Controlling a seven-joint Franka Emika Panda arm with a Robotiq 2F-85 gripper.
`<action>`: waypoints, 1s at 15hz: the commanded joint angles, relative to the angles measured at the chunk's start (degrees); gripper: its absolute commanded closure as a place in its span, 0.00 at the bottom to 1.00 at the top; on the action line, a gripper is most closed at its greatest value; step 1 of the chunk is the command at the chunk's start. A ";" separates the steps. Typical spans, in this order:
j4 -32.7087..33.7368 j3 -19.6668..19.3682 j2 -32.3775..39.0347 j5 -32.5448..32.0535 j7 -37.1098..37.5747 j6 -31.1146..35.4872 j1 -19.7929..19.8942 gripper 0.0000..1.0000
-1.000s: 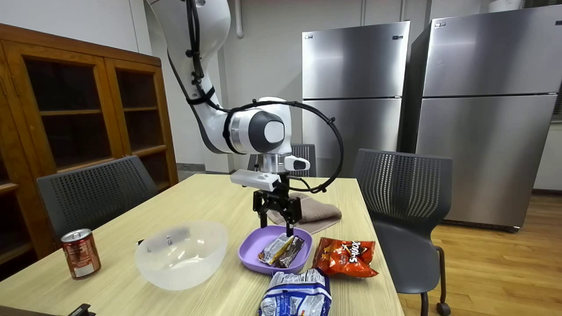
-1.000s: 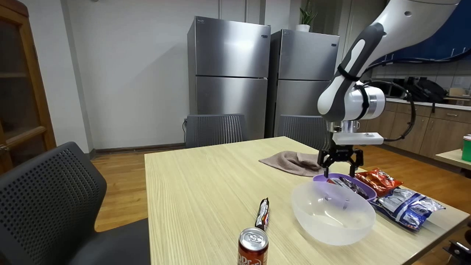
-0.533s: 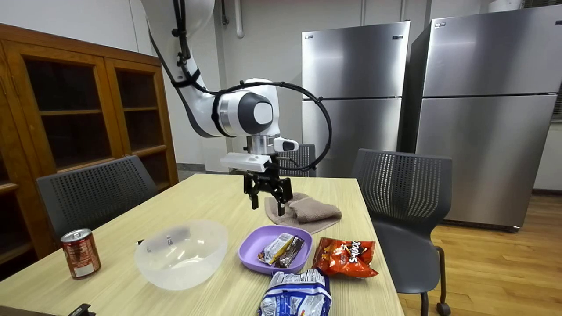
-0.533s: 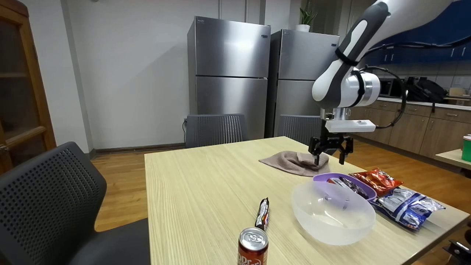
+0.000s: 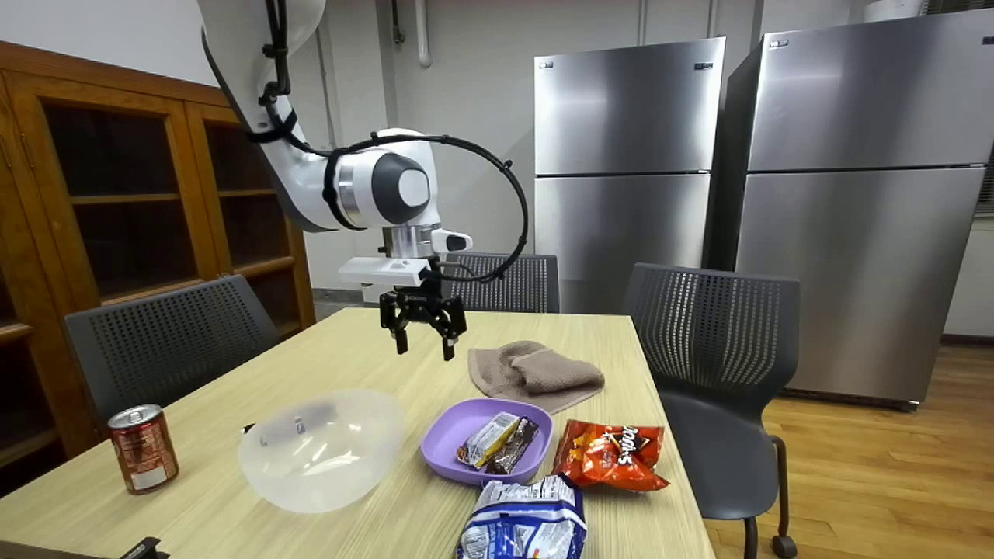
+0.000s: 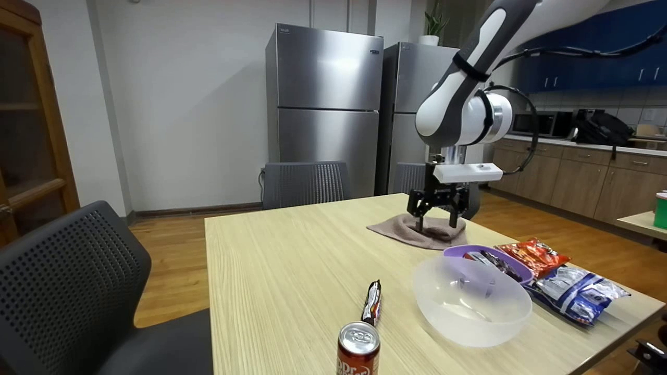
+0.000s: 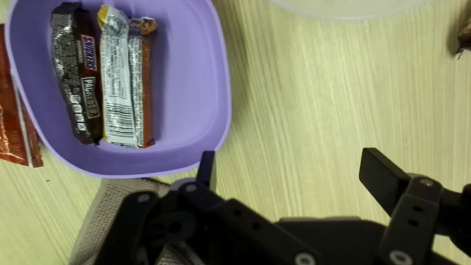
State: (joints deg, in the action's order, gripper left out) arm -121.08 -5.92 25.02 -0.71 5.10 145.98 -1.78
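Note:
My gripper (image 5: 425,349) is open and empty, pointing down above the table, as both exterior views and the wrist view (image 7: 289,158) show. It is nearest to the purple bowl (image 5: 443,446) and the brown towel (image 5: 543,373), and apart from both. The purple bowl holds a dark Snickers bar (image 7: 77,73) and a yellow-and-silver wrapped bar (image 7: 117,81) beside it. A translucent white bowl (image 5: 326,458) stands beside the purple one, with nothing seen in it. Another dark wrapped bar (image 6: 372,302) lies on the table near a red soda can (image 6: 358,341).
A red Doritos bag (image 5: 613,454) and a blue-and-white snack bag (image 5: 524,532) lie against or close to the purple bowl near the table edge. Dark chairs (image 5: 714,341) stand round the table (image 6: 271,271). Steel fridges (image 5: 621,124) and a wooden cabinet (image 5: 171,194) stand behind.
My open gripper has risen from just over the purple bowl and moved away from it, leftward in both exterior views. The bars, bowls, bags, towel and can have not moved.

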 commanded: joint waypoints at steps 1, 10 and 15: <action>-1.62 1.51 -1.99 -1.43 3.21 0.83 -2.24 0.00; -1.69 5.02 -2.44 0.97 14.15 -1.66 -8.15 0.00; -1.38 5.93 -2.92 1.95 22.61 -3.96 -11.80 0.00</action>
State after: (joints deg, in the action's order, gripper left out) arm -121.49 -0.49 24.50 0.12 22.50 145.15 -11.89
